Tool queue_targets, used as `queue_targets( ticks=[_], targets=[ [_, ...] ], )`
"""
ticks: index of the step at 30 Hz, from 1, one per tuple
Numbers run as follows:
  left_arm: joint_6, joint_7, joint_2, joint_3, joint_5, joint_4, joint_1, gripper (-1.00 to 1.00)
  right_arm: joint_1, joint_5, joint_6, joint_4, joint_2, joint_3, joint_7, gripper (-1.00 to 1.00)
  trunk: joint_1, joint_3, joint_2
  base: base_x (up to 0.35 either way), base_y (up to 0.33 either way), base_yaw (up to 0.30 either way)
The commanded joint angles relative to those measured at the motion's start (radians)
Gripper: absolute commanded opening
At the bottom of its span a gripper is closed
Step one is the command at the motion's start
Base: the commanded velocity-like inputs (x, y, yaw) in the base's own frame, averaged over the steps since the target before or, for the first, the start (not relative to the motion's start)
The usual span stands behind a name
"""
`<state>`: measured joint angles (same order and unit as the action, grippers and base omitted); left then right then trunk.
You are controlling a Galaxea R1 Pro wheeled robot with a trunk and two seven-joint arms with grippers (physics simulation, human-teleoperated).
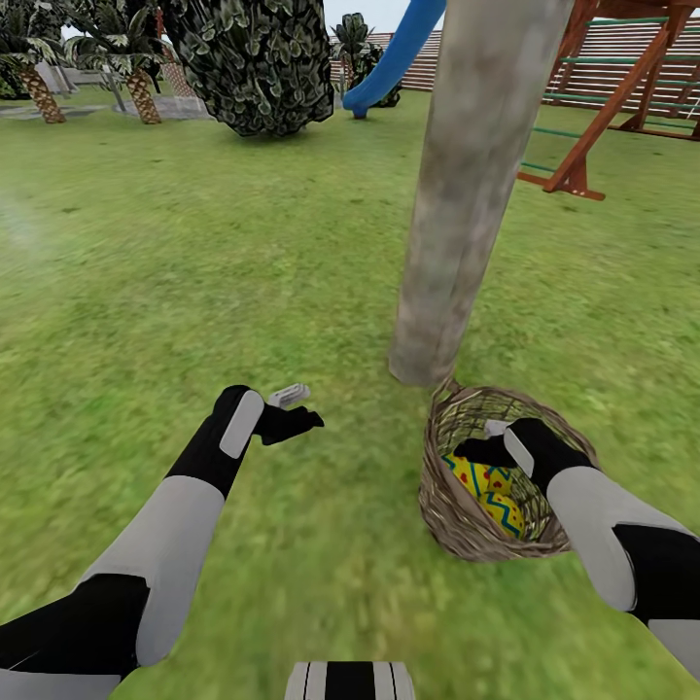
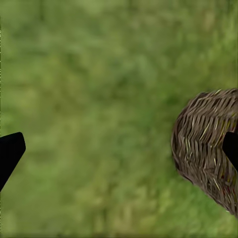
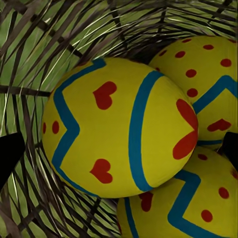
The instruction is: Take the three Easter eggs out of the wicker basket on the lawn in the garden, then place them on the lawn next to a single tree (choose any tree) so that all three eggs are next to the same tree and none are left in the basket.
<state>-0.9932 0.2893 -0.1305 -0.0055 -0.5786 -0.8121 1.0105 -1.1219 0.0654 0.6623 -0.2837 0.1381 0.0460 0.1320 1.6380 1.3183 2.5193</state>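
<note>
**Right gripper inside basket, eggs not yet gripped**

The wicker basket [image 1: 467, 515] stands on the lawn [image 1: 243, 272], tilted, with its rim touching or just beside the foot of the tree [image 1: 467, 194]. All three Easter eggs [image 3: 119, 129] lie inside the basket, packed against one another; the head view shows yellow shell with blue zigzag beneath the right arm.

The right gripper [image 1: 491, 445] is lowered into the basket mouth. In the right wrist view its two black fingertips [image 3: 10, 153] stand spread at opposite edges, with the nearest egg between them and untouched: the jaws are released.

The left gripper [image 1: 292, 413] hovers over bare grass, well apart from the basket's left side. Its fingertips [image 2: 10, 151] are spread wide and hold nothing.

A blue slide [image 1: 394, 58] and a wooden playset [image 1: 622, 87] stand behind the tree.
</note>
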Motion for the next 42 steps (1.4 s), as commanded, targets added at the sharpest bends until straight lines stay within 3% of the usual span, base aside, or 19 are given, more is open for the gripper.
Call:
queue_targets(
  ticks=[1,16,25,29,33,42],
  targets=[
    [-0.002,0.01,0.0,-0.001,-0.01,-0.001,0.0,1.0,0.0,0.004,0.002,-0.001,0.0,0.005,0.0,1.0,0.0,0.001,0.0,0.0,0.0,0.0],
    [-0.002,0.013,0.0,0.0,-0.009,-0.007,0.0,1.0,0.007,0.004,-0.025,-0.002,0.0,0.005,0.001,1.0,0.0,0.001,0.0,0.0,0.0,0.0],
    [-0.002,0.015,0.0,-0.001,-0.009,-0.007,0.0,1.0,0.01,0.003,-0.032,-0.002,0.0,0.005,0.001,1.0,0.004,0.036,0.002,0.0,0.0,0.0],
    [-0.002,0.013,0.0,-0.001,-0.008,-0.007,0.0,1.0,0.01,0.003,-0.032,-0.002,0.0,0.005,0.001,1.0,0.004,0.036,0.002,0.0,0.0,0.0],
    [-0.002,0.013,0.0,-0.001,-0.007,-0.007,0.0,1.0,0.01,0.002,-0.032,-0.002,0.0,0.005,0.001,1.0,0.006,0.051,0.003,0.0,0.0,0.0],
    [-0.002,0.013,0.001,-0.001,-0.007,-0.007,0.0,1.0,0.01,0.002,-0.057,-0.004,0.001,0.005,0.001,1.0,0.006,0.051,0.003,0.0,0.0,0.0]
  ],
)
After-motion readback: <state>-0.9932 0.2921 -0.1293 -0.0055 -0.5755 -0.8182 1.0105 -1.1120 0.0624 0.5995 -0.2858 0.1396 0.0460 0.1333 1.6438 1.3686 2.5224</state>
